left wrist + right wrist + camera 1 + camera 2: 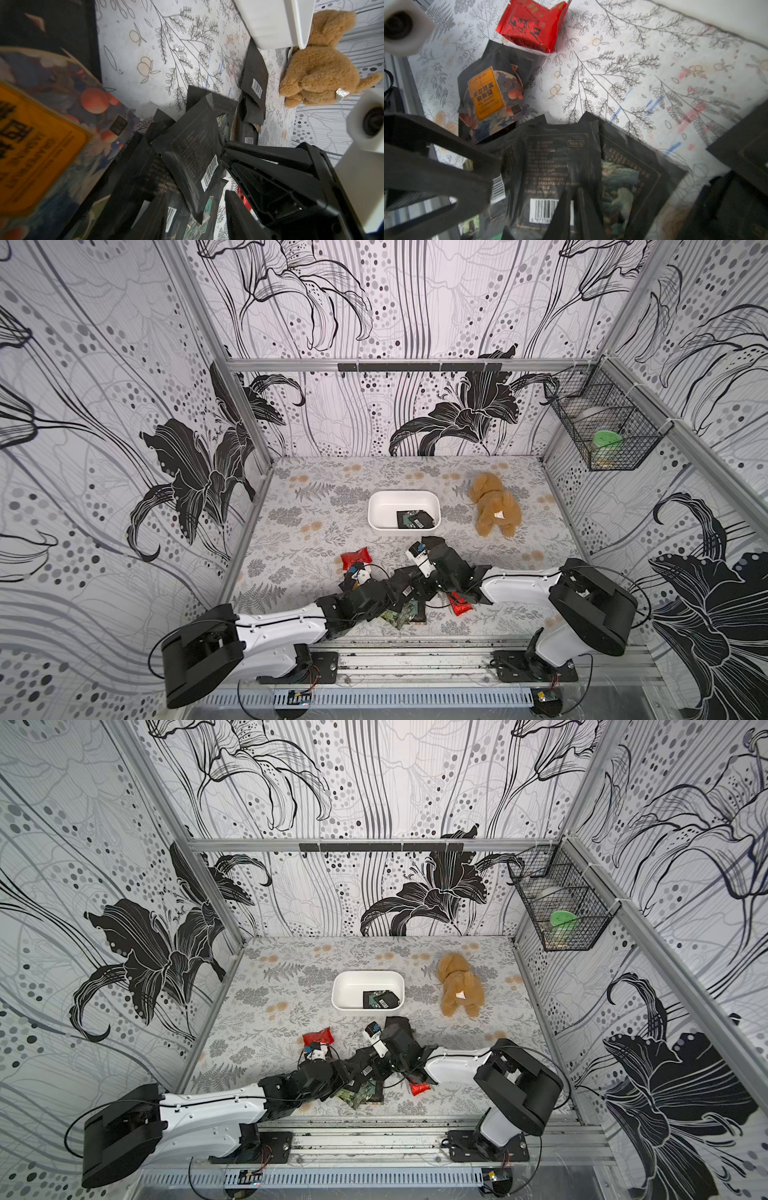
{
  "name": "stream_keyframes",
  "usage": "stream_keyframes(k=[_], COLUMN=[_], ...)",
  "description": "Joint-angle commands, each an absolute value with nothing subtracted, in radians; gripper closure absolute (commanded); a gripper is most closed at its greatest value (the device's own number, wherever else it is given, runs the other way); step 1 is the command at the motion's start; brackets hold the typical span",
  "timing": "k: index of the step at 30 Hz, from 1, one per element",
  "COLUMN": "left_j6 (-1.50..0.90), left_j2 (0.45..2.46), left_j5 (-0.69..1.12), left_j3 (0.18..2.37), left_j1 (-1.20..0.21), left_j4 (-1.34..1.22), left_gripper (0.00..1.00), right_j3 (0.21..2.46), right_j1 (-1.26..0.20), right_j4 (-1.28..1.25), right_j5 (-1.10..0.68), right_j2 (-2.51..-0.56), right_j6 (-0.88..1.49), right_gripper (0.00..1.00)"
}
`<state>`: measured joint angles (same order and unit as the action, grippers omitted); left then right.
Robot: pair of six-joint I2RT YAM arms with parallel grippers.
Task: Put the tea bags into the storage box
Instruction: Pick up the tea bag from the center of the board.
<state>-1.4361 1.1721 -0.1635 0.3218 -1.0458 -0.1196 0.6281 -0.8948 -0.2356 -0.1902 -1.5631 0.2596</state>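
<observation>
- The shallow white plastic storage box [376,506] stands open side up near the middle of the grey leaf-print tablecloth [307,506]; a few black foil tea bags [417,519] lie in its near right corner
- A loose heap of black foil sachets [405,599] lies near the front edge of the table, between the two arms and clear of the box; some at its front show green labels
- A shiny red foil sachet [354,558] lies on the cloth at the far left of the heap, just beside the left wrist, and a second red sachet [460,603] shows beside the right forearm
- The left gripper [488,145] sits low at the left side of the heap; an orange-labelled black sachet [489,97] stands tilted right at its fingers and fills much of the left wrist view as a blur; the jaws stand about half open; I cannot tell whether they hold it
- The right gripper [573,197] points down into the heap with its jaws drawn narrow, almost together, over a black sachet with a white barcode label [550,166] that lies on top of the others
- Another lone black barcode sachet [255,76] lies flat on the cloth just in front of the box
- A tan plush toy [494,506] lies to the right of the box, apart from it
- A black wire basket [602,423] hangs on the right wall above the table
</observation>
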Motion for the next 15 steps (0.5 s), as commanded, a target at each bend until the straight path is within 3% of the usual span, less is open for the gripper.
stream_keyframes(k=[1, 15], left_j6=[-1.458, -1.532], left_j2=[1.205, 1.217], left_j5=[-0.186, -0.267], left_j3=[0.345, 0.300], left_j1=[-1.062, -1.068], left_j4=[-0.183, -0.223], left_gripper=[0.53, 0.56], right_j3=[0.657, 0.657], right_j1=[-0.900, -0.900], right_j4=[-0.187, -0.179], right_j5=[-0.169, -0.148], right_j2=[-1.587, -1.578], right_j6=[0.245, 0.250], right_gripper=[0.87, 0.89])
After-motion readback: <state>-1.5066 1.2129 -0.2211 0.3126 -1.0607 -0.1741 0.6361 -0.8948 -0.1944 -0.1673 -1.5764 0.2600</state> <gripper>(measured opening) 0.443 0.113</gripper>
